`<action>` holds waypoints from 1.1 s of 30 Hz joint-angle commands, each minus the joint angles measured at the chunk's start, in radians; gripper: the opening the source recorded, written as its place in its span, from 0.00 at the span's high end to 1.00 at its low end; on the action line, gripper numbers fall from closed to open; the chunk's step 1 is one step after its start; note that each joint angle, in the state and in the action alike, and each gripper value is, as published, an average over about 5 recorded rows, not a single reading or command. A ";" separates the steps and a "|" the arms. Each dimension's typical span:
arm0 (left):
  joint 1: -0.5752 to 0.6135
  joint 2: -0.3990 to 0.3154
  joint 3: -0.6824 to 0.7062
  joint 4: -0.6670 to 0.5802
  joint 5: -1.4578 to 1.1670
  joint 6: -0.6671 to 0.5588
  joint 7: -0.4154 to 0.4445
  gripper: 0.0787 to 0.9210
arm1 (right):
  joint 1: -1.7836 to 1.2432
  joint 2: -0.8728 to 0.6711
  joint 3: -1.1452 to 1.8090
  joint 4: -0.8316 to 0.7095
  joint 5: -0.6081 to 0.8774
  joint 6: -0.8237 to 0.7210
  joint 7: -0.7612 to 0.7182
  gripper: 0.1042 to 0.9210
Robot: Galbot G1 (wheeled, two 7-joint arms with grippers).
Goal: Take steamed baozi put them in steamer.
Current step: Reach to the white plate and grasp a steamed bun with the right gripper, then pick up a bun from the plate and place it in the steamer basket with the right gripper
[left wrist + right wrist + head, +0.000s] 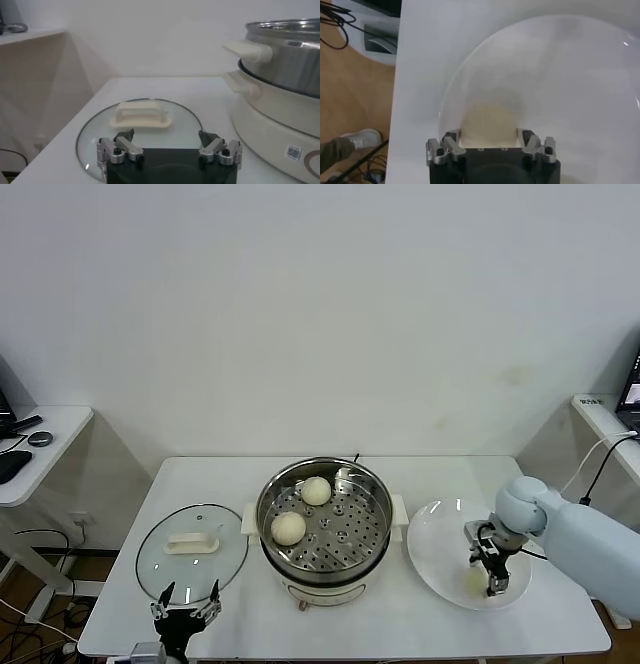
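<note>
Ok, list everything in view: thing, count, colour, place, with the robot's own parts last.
steamer: one, shiny steel with white handles and base, table centre.
steamed baozi: three seen, cream-white; two on the steamer's perforated tray, one on the plate between the right gripper's fingers.
plate: one, white, right of the steamer.
glass lid: one, clear with white handle, left of the steamer.
table: one, white.
side desks: two, white, at far left and far right.
left gripper: open, near table edge by the lid.
right gripper: over the plate, around the bun.
</note>
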 commanded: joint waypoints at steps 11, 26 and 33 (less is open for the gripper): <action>-0.024 -0.005 0.014 0.007 0.019 -0.007 -0.008 0.12 | 0.424 -0.037 -0.190 0.023 0.191 -0.005 -0.006 0.42; -0.024 -0.019 0.015 -0.044 0.049 -0.024 -0.028 0.12 | 0.958 0.314 -0.502 -0.012 0.747 0.193 -0.012 0.42; -0.014 -0.023 0.006 -0.063 0.047 -0.026 -0.029 0.12 | 0.952 0.387 -0.629 0.003 0.763 0.596 0.067 0.42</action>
